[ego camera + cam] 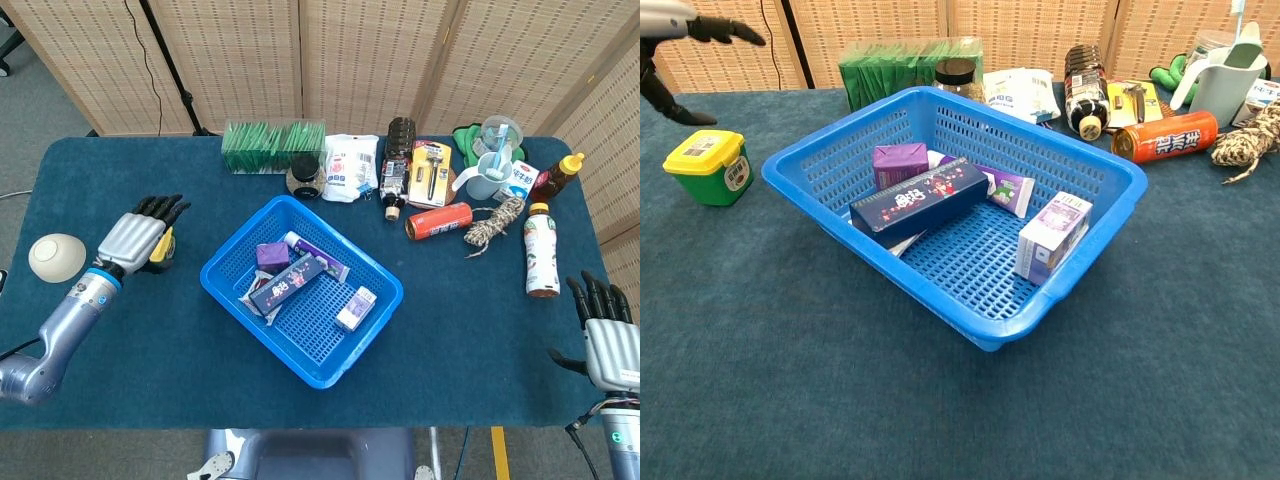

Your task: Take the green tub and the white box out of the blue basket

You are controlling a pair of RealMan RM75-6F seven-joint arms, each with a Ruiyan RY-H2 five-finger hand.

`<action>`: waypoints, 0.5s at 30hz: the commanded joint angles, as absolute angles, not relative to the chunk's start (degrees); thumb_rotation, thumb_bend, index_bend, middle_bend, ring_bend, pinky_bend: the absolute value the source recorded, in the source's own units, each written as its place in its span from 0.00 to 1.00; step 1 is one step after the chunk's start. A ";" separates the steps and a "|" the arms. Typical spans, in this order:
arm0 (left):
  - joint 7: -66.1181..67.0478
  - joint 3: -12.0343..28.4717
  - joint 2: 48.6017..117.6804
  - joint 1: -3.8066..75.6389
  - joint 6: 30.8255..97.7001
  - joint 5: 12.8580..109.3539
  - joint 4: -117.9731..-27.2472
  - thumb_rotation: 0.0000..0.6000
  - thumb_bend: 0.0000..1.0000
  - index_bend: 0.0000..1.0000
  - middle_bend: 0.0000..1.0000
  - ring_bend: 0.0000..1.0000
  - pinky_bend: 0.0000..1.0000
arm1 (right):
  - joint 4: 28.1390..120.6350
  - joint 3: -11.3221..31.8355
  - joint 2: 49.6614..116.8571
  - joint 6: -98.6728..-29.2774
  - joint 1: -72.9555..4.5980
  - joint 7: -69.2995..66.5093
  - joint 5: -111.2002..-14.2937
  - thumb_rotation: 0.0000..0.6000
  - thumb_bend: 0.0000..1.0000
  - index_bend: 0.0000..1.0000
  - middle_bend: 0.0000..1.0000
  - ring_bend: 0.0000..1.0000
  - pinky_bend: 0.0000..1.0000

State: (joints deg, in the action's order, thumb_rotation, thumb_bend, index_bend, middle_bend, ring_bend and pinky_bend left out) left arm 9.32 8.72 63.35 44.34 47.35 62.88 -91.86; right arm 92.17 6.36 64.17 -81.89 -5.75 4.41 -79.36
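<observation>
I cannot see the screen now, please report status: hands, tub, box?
Left hand open above green tub; tub on table, outside blue basket. Right hand open, idle. White box in basket.

Lab-like test setup; woven screens [250, 60] enclose a cluttered blue-clothed table [150, 350]

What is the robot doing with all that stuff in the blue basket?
It is emptying part of the blue basket. The green tub with the yellow lid already stands on the table left of the basket, and the left hand hovers open above it, holding nothing. The white box is still inside the basket, near its right side. The right hand waits open at the table's near right corner.
</observation>
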 commanded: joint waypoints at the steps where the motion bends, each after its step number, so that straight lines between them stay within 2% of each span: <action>1: 12.72 11.35 60.39 45.47 50.96 65.16 -99.10 1.00 0.27 0.00 0.00 0.00 0.00 | 92.17 6.36 64.15 -81.84 -5.77 4.31 -79.36 1.00 0.00 0.00 0.00 0.00 0.00; 7: 13.26 12.42 64.78 50.20 47.98 69.90 -102.51 1.00 0.26 0.00 0.00 0.00 0.00 | 92.33 6.38 63.97 -82.16 -5.65 4.08 -79.53 1.00 0.00 0.00 0.00 0.00 0.00; 15: 17.68 13.09 75.45 59.28 40.32 65.10 -99.73 1.00 0.26 0.00 0.00 0.00 0.00 | 91.80 6.90 63.61 -81.74 -5.61 2.85 -78.32 1.00 0.00 0.00 0.00 0.00 0.00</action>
